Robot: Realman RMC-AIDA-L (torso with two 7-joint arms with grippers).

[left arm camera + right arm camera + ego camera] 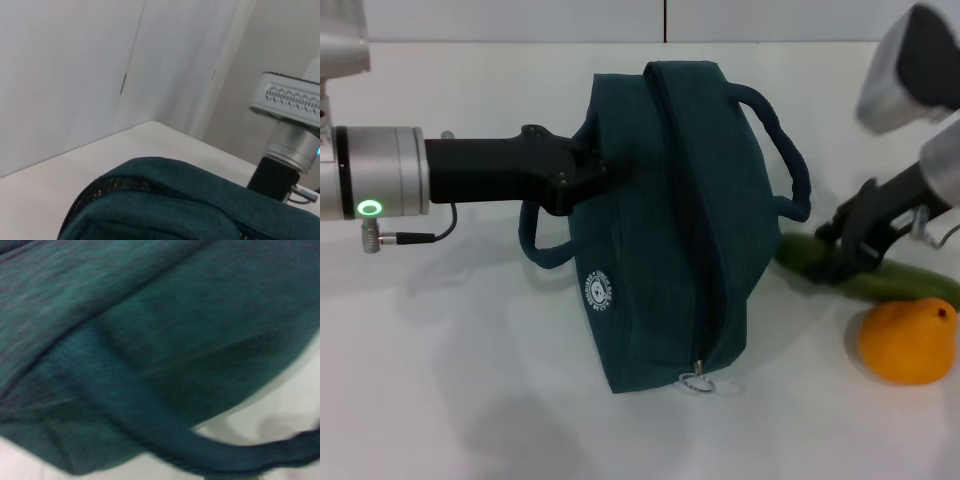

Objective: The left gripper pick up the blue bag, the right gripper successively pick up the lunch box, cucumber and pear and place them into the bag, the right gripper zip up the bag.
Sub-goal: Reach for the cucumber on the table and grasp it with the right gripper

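Note:
The blue bag (670, 230) stands on the white table, its zipper line running down to a metal ring pull (697, 382), with a white round logo (599, 292) on its side. My left gripper (592, 176) reaches in from the left and is shut on the bag's upper edge. The left wrist view shows the bag's top (165, 200) with a dark strip. To the bag's right lies the cucumber (890, 278), and my right gripper (842, 248) sits over its near end. The pear (908, 340) rests in front of the cucumber. The lunch box is out of view.
One loop handle (790, 160) hangs off the bag toward the right gripper, the other (535, 245) droops below the left gripper. The right wrist view is filled by bag fabric and a handle (150, 425). A white wall (75, 75) backs the table.

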